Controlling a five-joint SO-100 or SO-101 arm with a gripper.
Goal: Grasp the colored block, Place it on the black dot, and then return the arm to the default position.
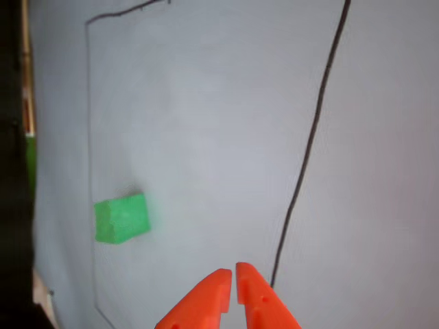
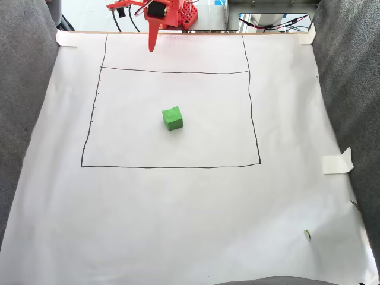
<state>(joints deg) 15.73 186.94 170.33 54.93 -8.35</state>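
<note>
The small green foam block [image 2: 172,118] sits on the white paper sheet [image 2: 178,225] that covers the counter, inside the hand-drawn black rectangle [image 2: 250,113], near its middle and a little toward the line that crosses its far end; nothing grips it and it stands alone. The orange two-finger gripper [image 2: 152,44] hangs beyond that far line, well apart from the block, pulled back by the arm's red base [image 2: 178,15]; in the other view its tips [image 1: 233,288] are almost shut, with only a thin slit between them and nothing held, and the block [image 1: 122,218] lies ahead and off to the left of them. I can make out no black dot near the block; if one lies under it, the block hides it. So the scene fits two stages: the block waiting to be picked up, or the block set down on a covered dot with the arm back home; the pictures don't settle which.
</note>
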